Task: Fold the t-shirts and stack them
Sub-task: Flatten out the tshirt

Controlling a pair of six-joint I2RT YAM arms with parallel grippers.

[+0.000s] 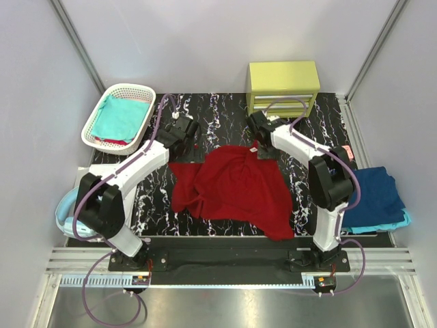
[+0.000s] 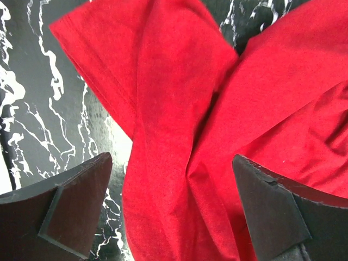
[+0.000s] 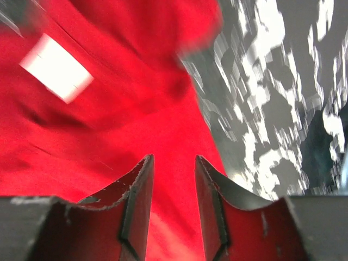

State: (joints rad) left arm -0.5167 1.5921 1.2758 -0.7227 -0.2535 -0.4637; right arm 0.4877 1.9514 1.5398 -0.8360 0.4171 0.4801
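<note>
A dark red t-shirt (image 1: 235, 186) lies crumpled in the middle of the black marbled table (image 1: 225, 113). My left gripper (image 1: 187, 141) hangs wide open over the shirt's far left corner. In the left wrist view its jaws (image 2: 171, 160) straddle a twisted fold of the red cloth (image 2: 179, 109) without touching it. My right gripper (image 1: 263, 146) is at the shirt's far edge. Its fingers (image 3: 174, 159) stand a narrow gap apart just above the red cloth (image 3: 109, 125), near the white neck label (image 3: 56, 68). A teal t-shirt (image 1: 121, 117) lies in the basket. Navy (image 1: 372, 191) and light blue (image 1: 399, 220) t-shirts lie at the right.
A white lattice basket (image 1: 92, 130) stands at the back left. A yellow-green drawer unit (image 1: 283, 87) stands at the back, close behind my right gripper. A pale blue round object (image 1: 63, 217) sits off the table's left edge. Grey walls close in on both sides.
</note>
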